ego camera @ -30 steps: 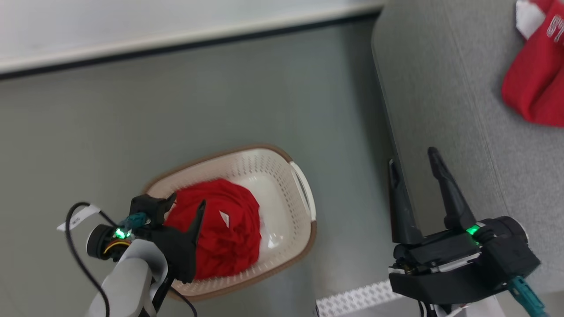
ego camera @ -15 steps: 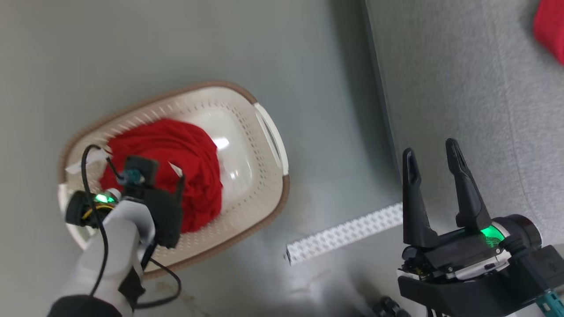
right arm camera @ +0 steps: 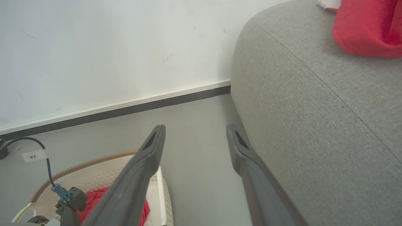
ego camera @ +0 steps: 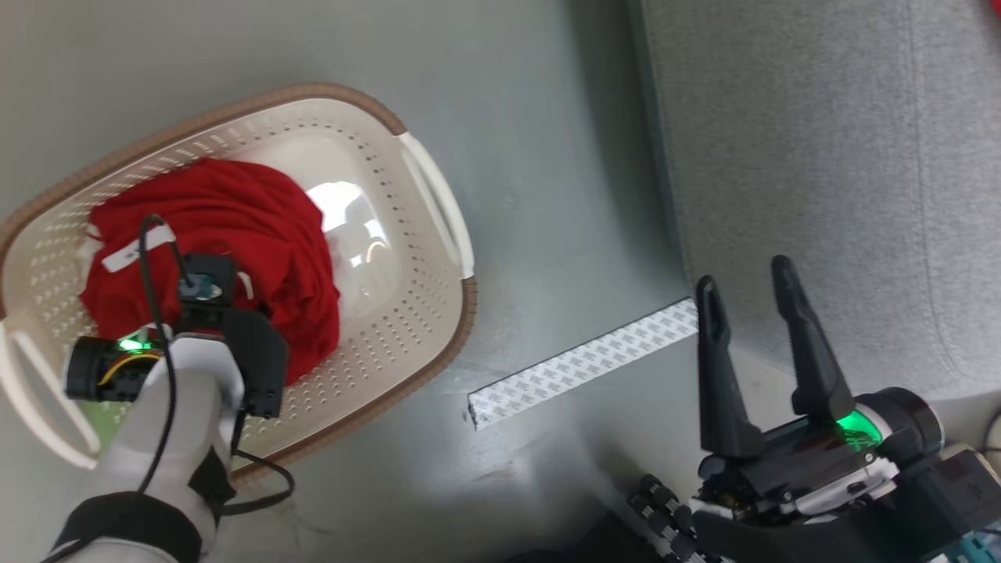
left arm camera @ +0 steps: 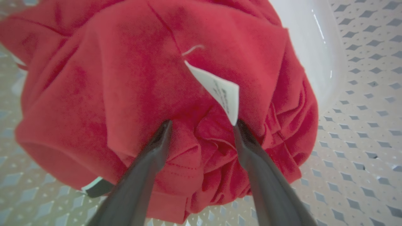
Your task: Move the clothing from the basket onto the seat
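Observation:
A heap of red clothing (ego camera: 235, 211) lies in the cream basket (ego camera: 426, 352) on the floor at the left. My left gripper (left arm camera: 202, 124) is open and points down into the heap. Its two fingertips press into folds of the clothing (left arm camera: 125, 78), just below a white label (left arm camera: 221, 91). In the head view the left wrist (ego camera: 235, 344) covers those fingers. My right gripper (ego camera: 743, 285) is open and empty, held above the floor beside the grey seat (ego camera: 821, 156). Another red garment (right arm camera: 367, 28) lies on the seat (right arm camera: 314, 110).
A white perforated strip (ego camera: 583, 363) lies on the grey floor between the basket and the seat. The right wrist view has a white wall with a dark baseboard (right arm camera: 141, 106) behind the basket (right arm camera: 94, 175). A black cable (ego camera: 156, 258) loops over the left wrist.
The head camera has tilted down and the basket now looks larger. My left gripper has sunk into the clothing, its fingers now hidden under the wrist. The right gripper stays open.

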